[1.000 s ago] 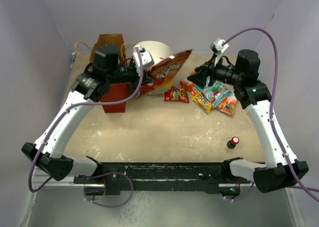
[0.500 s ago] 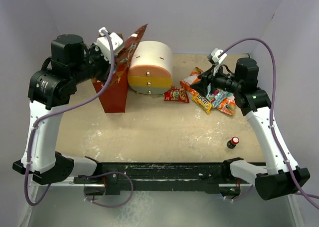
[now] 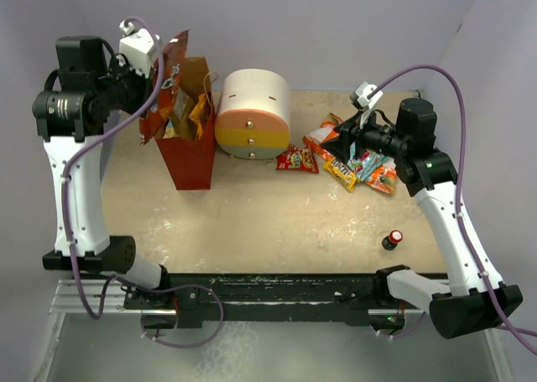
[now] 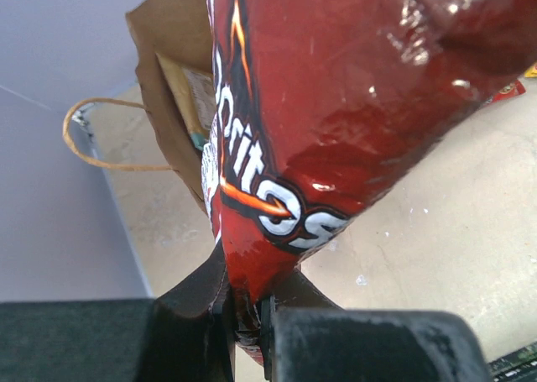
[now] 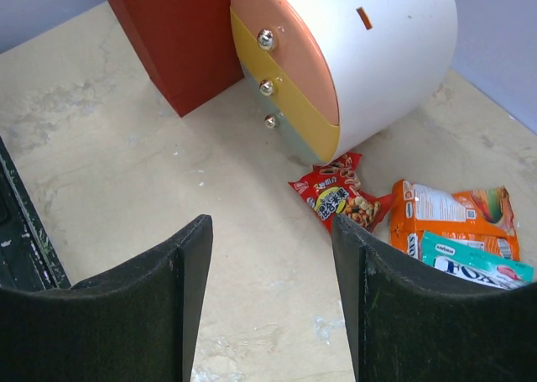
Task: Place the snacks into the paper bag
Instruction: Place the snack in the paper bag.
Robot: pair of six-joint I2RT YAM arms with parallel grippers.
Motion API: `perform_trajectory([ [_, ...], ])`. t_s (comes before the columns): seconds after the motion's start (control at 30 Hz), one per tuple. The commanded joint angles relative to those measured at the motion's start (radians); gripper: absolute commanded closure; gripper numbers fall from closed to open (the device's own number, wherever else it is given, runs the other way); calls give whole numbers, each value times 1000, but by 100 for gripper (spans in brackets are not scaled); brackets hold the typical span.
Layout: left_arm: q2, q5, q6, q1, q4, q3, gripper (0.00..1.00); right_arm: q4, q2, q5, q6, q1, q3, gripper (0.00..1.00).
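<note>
My left gripper (image 4: 245, 315) is shut on the bottom edge of the red Doritos bag (image 4: 336, 105). It holds the bag (image 3: 168, 75) high, at the left rim of the brown and red paper bag (image 3: 191, 151). The paper bag's open mouth and a twisted handle show behind the Doritos bag in the left wrist view (image 4: 164, 105); a tan-yellow packet sits inside it. My right gripper (image 5: 273, 290) is open and empty above the table, near a small red packet (image 5: 336, 199) and an orange packet (image 5: 445, 218). Several small snacks (image 3: 352, 159) lie right of the drawer unit.
The round cream-orange-yellow drawer unit (image 3: 252, 113) stands right of the paper bag. A small dark bottle with a red cap (image 3: 392, 239) stands near the right arm. Purple walls close in the back and sides.
My left arm has swung up and to the left, carrying the Doritos bag from in front of the drawer unit to the paper bag's left rim. The right arm drew back slightly, then held still.
</note>
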Motion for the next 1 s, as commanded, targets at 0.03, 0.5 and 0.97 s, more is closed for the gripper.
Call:
perform_trajectory([
  [0.03, 164, 224, -32, 92, -50, 185, 100, 22, -25, -26, -11, -4, -7, 39],
  [0.5, 379, 324, -106, 104, -168, 251, 100, 47, -36, -36, -5, -4, -45, 38],
  [0.97, 425, 367, -160, 155, -150, 158, 100, 53, -39, -26, 11, -4, -50, 38],
])
